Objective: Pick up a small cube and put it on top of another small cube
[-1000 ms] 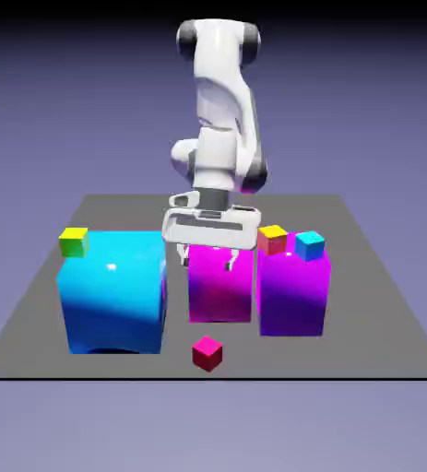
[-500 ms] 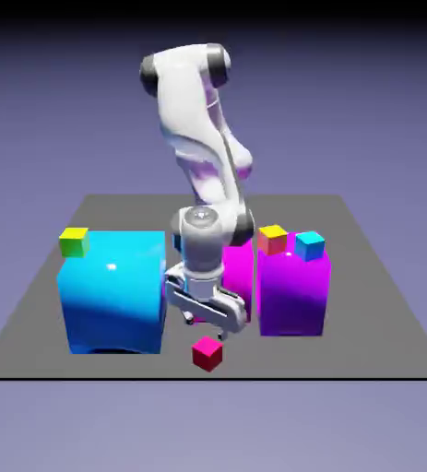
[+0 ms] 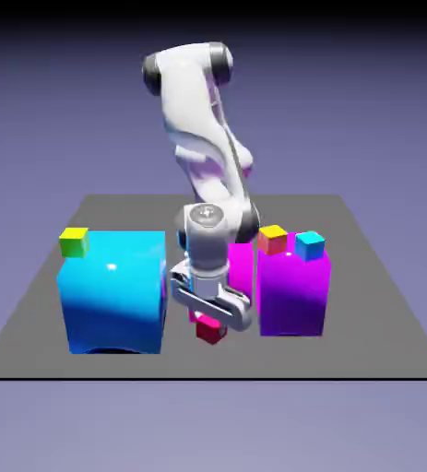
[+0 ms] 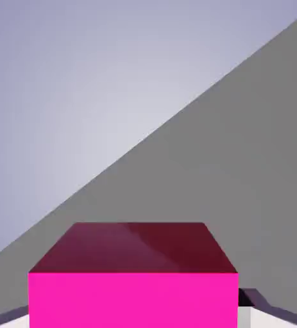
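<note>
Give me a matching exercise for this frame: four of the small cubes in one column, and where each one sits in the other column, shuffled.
Things:
1. yellow-green cube
2. orange cube
3. blue cube
4. pink cube

Places:
A. under the hand, near the table's front edge
B. on the big purple block, at its right side in the exterior view
C. at the big cyan block's top left corner
D. at the big purple block's top left corner

Pairs: 1-C, 2-D, 3-B, 4-A
</note>
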You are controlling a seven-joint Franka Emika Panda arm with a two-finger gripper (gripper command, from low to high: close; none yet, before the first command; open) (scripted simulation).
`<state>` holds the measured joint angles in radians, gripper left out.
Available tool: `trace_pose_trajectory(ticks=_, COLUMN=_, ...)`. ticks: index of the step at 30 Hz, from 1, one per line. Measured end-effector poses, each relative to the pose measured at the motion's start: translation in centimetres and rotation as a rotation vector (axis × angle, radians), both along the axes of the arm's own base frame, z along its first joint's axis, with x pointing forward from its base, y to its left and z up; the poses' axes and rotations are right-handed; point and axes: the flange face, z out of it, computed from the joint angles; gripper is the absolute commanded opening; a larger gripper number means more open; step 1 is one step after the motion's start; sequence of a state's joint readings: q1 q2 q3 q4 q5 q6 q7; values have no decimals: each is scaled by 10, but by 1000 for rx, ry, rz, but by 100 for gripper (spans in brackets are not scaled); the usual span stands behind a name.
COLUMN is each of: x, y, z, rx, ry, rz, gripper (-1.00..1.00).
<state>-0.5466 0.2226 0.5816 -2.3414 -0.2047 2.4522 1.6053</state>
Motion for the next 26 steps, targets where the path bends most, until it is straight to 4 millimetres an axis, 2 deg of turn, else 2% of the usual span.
trace_pose_trajectory(ticks=5, x=-15, y=60, z=65, rx=-24, ry=4, rz=69, gripper=-100)
trace_pose_trajectory(ticks=9, x=-40, y=108, z=116, rx=-19, ry=3, rz=128, gripper=-100)
trace_pose_trajectory(ticks=13, x=-77, y=156, z=165, rx=7, ry=-1, rz=196, gripper=-100)
trace_pose_trajectory(ticks=17, x=-128, y=202, z=211, rx=49, ry=-5, rz=285, gripper=-100)
trace_pose_trajectory(ticks=19, x=-132, y=205, z=214, rx=52, ry=-5, rz=292, gripper=-100)
trace_pose_trajectory(ticks=23, x=-134, y=206, z=151, rx=53, ry=-5, rz=292, gripper=-100)
trace_pose_trajectory(ticks=24, x=-135, y=206, z=144, rx=52, ry=-5, rz=292, gripper=100)
trace_pose_trajectory(ticks=26, x=-135, y=206, z=144, rx=50, ry=-5, rz=292, gripper=100)
